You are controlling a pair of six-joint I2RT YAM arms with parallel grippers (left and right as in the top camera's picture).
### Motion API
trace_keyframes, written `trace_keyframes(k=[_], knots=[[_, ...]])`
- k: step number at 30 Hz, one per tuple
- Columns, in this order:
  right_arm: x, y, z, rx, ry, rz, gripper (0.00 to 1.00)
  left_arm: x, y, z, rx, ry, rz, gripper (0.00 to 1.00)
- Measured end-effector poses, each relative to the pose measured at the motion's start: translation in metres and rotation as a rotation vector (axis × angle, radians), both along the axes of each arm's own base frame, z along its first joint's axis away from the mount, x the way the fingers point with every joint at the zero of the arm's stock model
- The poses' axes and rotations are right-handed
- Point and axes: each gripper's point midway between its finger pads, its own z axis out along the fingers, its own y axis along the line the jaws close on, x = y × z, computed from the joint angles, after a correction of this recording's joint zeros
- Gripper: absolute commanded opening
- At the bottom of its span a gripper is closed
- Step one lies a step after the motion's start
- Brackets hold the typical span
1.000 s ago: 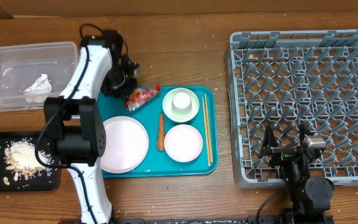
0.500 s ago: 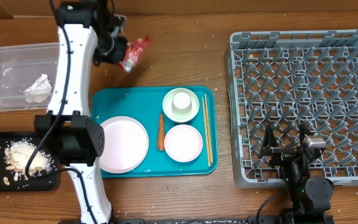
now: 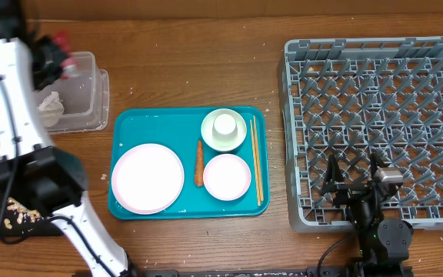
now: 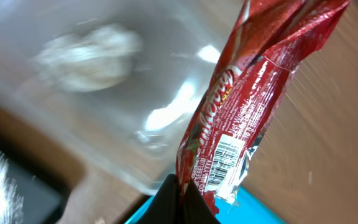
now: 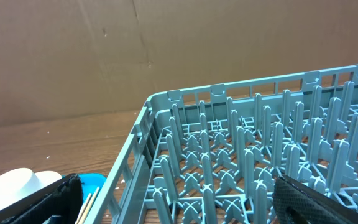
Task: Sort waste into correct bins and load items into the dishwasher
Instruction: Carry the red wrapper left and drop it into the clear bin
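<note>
My left gripper [image 3: 52, 58] is shut on a red snack wrapper [image 4: 241, 106] and holds it over the right end of the clear plastic bin [image 3: 83, 115]; the wrapper also shows in the overhead view [image 3: 64, 63]. The jaws [image 4: 182, 202] pinch the wrapper's lower end. A crumpled white tissue [image 3: 50, 108] lies in the bin. The teal tray [image 3: 129, 127] holds a white plate [image 3: 148, 178], a carrot [image 3: 199, 162], a cup in a green bowl [image 3: 224, 128], a pink bowl [image 3: 227, 176] and chopsticks [image 3: 256, 159]. My right gripper [image 3: 356, 185] is open and empty at the grey dish rack's [image 3: 375, 123] front edge.
A black tray [image 3: 6, 219] with food scraps sits at the front left, partly behind my left arm. The rack [image 5: 241, 155] fills the right wrist view, with the tray's edge at its left.
My left gripper has carried the wrapper up off the tray and then left, from above the tray to over the clear bin. The right arm has not moved.
</note>
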Motion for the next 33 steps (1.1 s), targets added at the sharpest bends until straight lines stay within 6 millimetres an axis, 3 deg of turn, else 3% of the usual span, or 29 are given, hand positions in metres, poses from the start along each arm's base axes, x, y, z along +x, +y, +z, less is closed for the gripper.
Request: trace_keyframes(k=[3, 5, 8, 9, 11, 12, 13, 21, 28, 33], knots=[[0.000, 0.000, 0.000, 0.000, 0.000, 0.000, 1.00, -0.023, 0.030, -0.003, -0.046, 0.027, 0.211, 0.05], [0.000, 0.000, 0.000, 0.000, 0.000, 0.000, 1.00, -0.032, 0.041, -0.003, -0.069, 0.033, 0.308, 0.05], [0.000, 0.000, 0.000, 0.001, 0.000, 0.000, 1.00, -0.036, 0.048, -0.004, -0.085, 0.027, 0.385, 0.15], [0.000, 0.000, 0.000, 0.000, 0.000, 0.000, 1.00, -0.035, 0.048, -0.004, -0.088, 0.024, 0.398, 0.22], [0.000, 0.000, 0.000, 0.000, 0.000, 0.000, 1.00, -0.033, 0.048, -0.003, -0.091, 0.014, 0.415, 0.56], [0.000, 0.000, 0.000, 0.000, 0.000, 0.000, 1.00, -0.032, 0.049, -0.003, -0.092, 0.007, 0.424, 0.67], [0.000, 0.000, 0.000, 0.000, 0.000, 0.000, 1.00, -0.031, 0.050, -0.002, -0.092, 0.001, 0.428, 0.71], [0.000, 0.000, 0.000, 0.000, 0.000, 0.000, 1.00, -0.021, 0.041, -0.001, -0.149, -0.036, 0.388, 0.78], [0.000, 0.000, 0.000, 0.001, 0.000, 0.000, 1.00, -0.004, 0.003, 0.008, -0.303, -0.104, 0.136, 0.75], [0.000, 0.000, 0.000, 0.000, 0.000, 0.000, 1.00, -0.003, -0.029, 0.019, -0.323, -0.116, -0.050, 0.76]])
